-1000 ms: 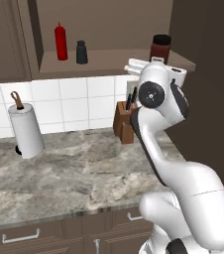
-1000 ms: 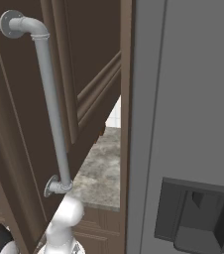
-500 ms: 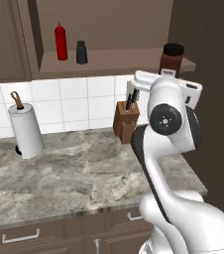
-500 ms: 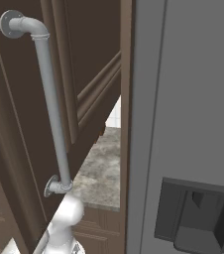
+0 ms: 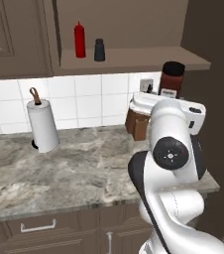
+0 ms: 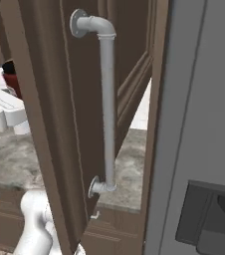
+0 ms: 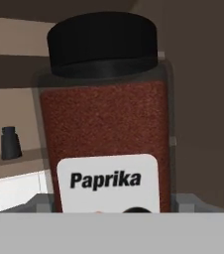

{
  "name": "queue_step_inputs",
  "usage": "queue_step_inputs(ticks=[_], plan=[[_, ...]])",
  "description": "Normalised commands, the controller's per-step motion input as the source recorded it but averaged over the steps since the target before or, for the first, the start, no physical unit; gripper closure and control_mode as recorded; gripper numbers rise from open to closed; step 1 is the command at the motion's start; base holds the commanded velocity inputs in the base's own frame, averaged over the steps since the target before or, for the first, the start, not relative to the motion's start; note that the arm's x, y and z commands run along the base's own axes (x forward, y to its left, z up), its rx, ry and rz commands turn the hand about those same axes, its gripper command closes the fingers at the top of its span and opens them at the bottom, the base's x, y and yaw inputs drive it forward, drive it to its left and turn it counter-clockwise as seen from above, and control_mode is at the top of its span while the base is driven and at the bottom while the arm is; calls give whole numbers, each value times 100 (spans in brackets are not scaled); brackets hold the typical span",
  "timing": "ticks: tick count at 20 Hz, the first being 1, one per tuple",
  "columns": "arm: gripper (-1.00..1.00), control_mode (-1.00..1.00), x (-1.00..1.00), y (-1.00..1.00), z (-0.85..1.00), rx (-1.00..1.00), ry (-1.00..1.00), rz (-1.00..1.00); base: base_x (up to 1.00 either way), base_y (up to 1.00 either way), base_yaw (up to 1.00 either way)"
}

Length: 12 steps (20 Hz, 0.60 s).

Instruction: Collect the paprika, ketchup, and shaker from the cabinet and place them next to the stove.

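Gripper (image 7: 106, 211): the jaws are seen closed on the sides of the jar, which stands upright between them.
Paprika (image 5: 172, 79): carried lower than before, near the shelf's right end, to the right of the knife block (image 5: 137, 124).
Ketchup (image 5: 79, 39), shaker (image 5: 99, 49): left unmoved in the cabinet (image 5: 129, 57), side by side.

Arm: white, bent upward at elbow | wrist: level | end effector (image 7: 106, 203): fingers clamped either side of paprika jar (image 7: 106, 114)
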Motion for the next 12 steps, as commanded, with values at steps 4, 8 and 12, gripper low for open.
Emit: queue_step_inputs(ticks=[4,8,12], plan=[[100,100,0,0,0,0,0,0,-26,73,44],[100,100,0,0,0,0,0,0,-4,63,55],[100,100,0,0,0,0,0,0,0,61,58]])
